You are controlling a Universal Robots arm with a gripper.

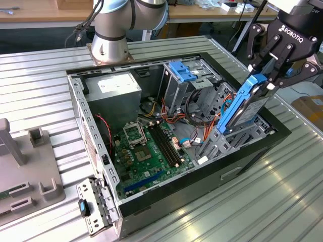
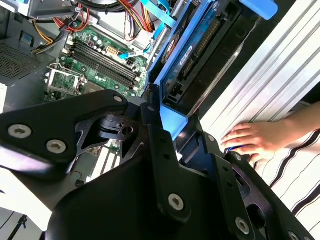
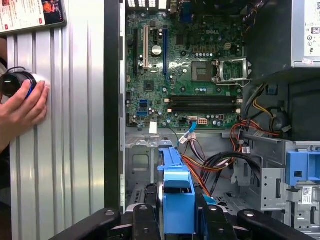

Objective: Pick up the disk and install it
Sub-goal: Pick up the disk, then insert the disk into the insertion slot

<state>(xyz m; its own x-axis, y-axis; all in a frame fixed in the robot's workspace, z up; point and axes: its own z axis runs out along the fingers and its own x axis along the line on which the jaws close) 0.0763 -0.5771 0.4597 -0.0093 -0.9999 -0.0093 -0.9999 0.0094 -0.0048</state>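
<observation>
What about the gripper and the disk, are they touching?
Touching. In the exterior view the gripper clamps the blue-railed upper end of the disk, with no gap.

Glossy plastic-framed disk, shiny ribbed metal table, matt black end effector

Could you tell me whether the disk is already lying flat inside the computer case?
No, in the exterior view the disk stands steeply tilted, clamped at its top end by the gripper.
</observation>
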